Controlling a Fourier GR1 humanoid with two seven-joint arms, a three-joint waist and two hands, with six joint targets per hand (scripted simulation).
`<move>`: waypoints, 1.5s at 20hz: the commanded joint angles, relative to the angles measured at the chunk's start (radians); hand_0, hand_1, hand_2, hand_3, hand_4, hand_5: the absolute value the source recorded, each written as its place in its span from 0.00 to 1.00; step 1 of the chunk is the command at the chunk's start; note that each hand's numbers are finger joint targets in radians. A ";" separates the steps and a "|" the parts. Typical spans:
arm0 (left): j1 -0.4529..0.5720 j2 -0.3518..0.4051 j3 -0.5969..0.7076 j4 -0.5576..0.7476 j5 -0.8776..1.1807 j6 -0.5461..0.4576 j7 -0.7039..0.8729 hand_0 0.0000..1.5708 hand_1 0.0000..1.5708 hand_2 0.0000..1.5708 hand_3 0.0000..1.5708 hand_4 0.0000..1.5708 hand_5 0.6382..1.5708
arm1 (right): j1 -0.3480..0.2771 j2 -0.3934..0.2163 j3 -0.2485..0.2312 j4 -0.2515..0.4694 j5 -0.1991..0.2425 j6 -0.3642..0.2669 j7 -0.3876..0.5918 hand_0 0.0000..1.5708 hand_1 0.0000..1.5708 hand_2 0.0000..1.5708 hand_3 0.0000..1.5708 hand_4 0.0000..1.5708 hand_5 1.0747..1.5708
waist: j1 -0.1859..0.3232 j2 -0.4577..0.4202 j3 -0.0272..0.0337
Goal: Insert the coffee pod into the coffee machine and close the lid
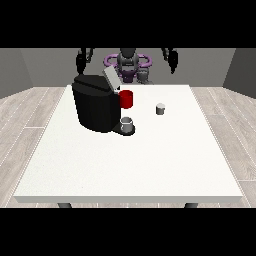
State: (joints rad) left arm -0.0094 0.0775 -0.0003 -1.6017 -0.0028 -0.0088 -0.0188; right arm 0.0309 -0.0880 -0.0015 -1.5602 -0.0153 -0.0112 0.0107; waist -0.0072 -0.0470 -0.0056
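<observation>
Coffee pod [160, 109] upright on worktop [150, 160]: probably light, rigid, best pinched by its sides. Coffee machine [96, 107] lid [111, 78] open. Hands raised; finger posture indeterminable.

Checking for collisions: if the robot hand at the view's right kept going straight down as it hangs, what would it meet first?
Probably nothing: that robot hand hangs behind the large white table, though depth is unclear.
</observation>
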 commanded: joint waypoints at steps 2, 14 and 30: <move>-0.020 -0.005 0.011 -0.034 0.032 -0.024 0.023 0.00 0.00 0.00 0.00 0.17 1.00 | -0.021 0.006 -0.003 0.007 0.013 0.000 0.033 0.00 0.00 0.00 0.00 0.08 1.00 | 0.011 -0.001 0.0056; -0.127 0.134 0.052 0.115 -0.088 -0.075 -0.053 0.00 0.00 0.00 0.00 0.00 1.00 | -0.022 0.044 -0.075 0.035 -0.023 -0.045 -0.169 0.00 0.00 0.00 0.00 0.17 1.00 | -0.053 0.073 0.0057; -0.440 0.243 0.143 0.559 -0.141 -0.105 -0.010 0.00 0.00 0.00 0.00 0.00 1.00 | -0.173 0.073 -0.023 0.021 -0.019 -0.090 -0.081 0.00 0.00 0.00 0.00 0.16 1.00 | -0.126 0.212 0.0055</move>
State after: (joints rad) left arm -0.3976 0.3148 0.1555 -1.1099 -0.1122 -0.1136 -0.0322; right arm -0.1024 -0.0165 -0.0108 -1.5769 -0.0218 -0.1002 -0.0825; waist -0.1421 0.1423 -0.0003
